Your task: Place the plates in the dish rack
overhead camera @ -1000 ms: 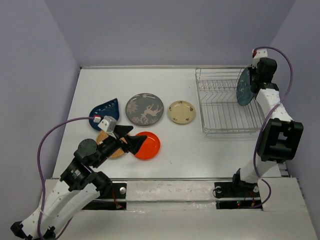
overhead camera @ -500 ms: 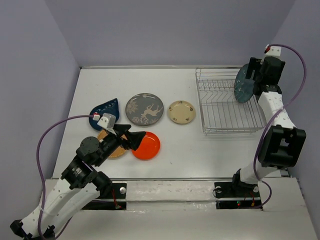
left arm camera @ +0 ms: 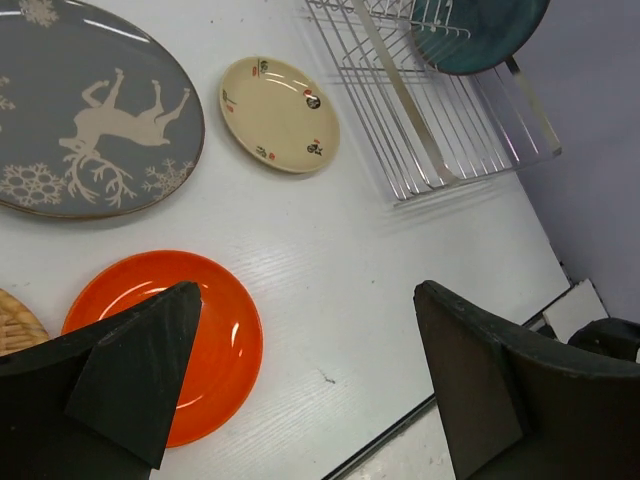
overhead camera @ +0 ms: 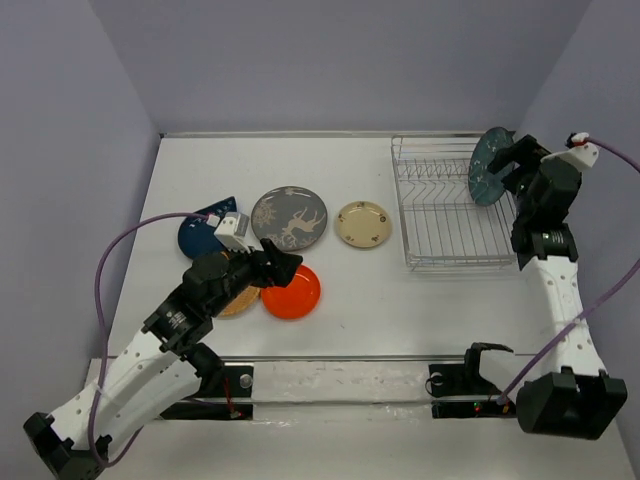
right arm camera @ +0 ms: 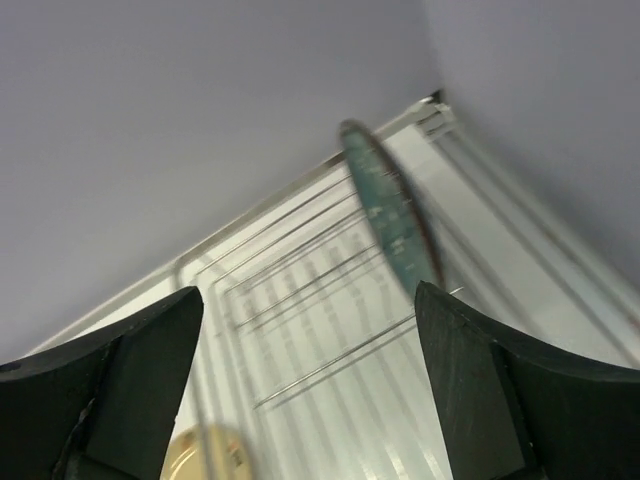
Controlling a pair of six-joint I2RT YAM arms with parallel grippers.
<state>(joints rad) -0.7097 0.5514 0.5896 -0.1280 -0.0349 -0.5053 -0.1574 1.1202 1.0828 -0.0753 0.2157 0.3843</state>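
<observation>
The left gripper point(left arm camera: 305, 330) hangs with jaws spread wide, holding nothing, over the orange-red plate point(left arm camera: 228, 335), which lies flat near the front edge of the table point(overhead camera: 360, 310) beside the tan waffle plate point(left arm camera: 12, 322). Behind them lie the deer plate point(left arm camera: 90, 120), cream plate point(left arm camera: 278, 113) and blue leaf plate point(overhead camera: 198, 226), so five are left to load. Farthest, the teal plate point(overhead camera: 487, 166) stands on edge at the right end of the dish rack point(overhead camera: 450, 262), the right gripper point(right arm camera: 308, 300) parted and clear of it, and the tine rows point(overhead camera: 435, 190) to its left look free.

Readable text: none in any view.
Grey plate point(left arm camera: 90, 120): white deer and snowflake figures; no lettering.
Cream plate point(left arm camera: 279, 113): small coloured motifs at the rim, too small to tell as words.
Orange plate point(left arm camera: 165, 335): plain glaze, unmarked.
Teal plate point(left arm camera: 480, 35): pale surface marks, not legible.
Dish rack point(left arm camera: 400, 100): bare wire, no tag seen.
</observation>
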